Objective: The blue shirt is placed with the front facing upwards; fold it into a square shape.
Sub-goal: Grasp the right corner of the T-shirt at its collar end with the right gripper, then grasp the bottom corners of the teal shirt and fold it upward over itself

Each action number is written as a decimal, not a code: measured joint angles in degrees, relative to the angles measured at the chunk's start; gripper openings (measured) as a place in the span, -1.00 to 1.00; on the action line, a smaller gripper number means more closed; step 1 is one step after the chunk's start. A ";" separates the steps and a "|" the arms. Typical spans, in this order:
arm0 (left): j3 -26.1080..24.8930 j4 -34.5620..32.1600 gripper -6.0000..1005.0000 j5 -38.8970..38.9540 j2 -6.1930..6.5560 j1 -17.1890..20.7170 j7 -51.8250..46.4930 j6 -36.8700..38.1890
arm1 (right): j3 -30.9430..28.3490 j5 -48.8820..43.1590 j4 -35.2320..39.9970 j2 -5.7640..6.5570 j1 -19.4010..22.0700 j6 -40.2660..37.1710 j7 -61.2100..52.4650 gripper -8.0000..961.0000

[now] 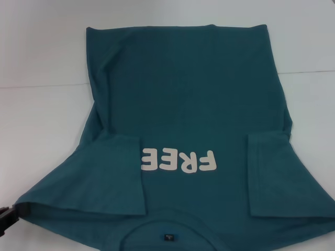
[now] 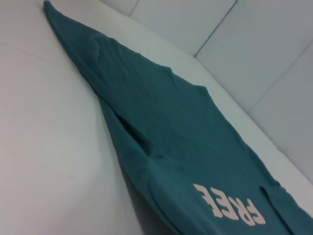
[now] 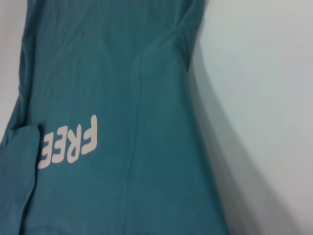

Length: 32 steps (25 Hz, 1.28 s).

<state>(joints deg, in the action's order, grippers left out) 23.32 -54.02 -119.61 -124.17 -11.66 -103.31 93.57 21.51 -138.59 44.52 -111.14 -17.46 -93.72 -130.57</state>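
One blue shirt (image 1: pixel 188 89) reads "FREE".

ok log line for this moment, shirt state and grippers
blue shirt: front up, both sleeves folded in | left gripper: at left sleeve corner | right gripper: unseen

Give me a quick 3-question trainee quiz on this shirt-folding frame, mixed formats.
1. True or false: both sleeves of the blue shirt are folded inward onto its front.
2. Multiple choice: the collar lies (A) at the edge nearest the robot, (B) at the far edge, (C) hidden under a fold.
3. Fill in: the white print reads ____ as far as it shows.

Key: 1 true. 2 A. 3 FREE, its left end partly covered by the left sleeve. Only a dark part of the left end effector shows, at the shirt's near-left corner.
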 joint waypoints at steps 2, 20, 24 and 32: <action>-0.96 0.07 -0.93 0.02 -0.01 0.36 0.13 0.76 | -0.76 0.01 -0.19 0.04 0.20 -0.76 0.30 -0.98; -1.92 0.59 -0.93 -0.11 -0.20 2.12 0.16 6.11 | -4.02 -0.01 -2.15 -0.38 3.69 -6.14 3.93 -0.96; -2.15 0.59 -0.93 -0.13 -0.30 2.72 0.04 7.57 | -5.85 0.00 -2.15 -0.06 3.75 -7.52 4.27 -0.96; -4.46 1.11 -0.93 -0.15 -0.39 3.60 -0.04 10.81 | -9.17 0.07 -2.12 0.40 3.88 -10.25 4.84 -0.95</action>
<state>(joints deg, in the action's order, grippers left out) 18.86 -52.91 -119.76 -124.57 -8.06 -103.34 104.38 12.34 -138.52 42.41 -110.74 -13.58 -103.97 -125.73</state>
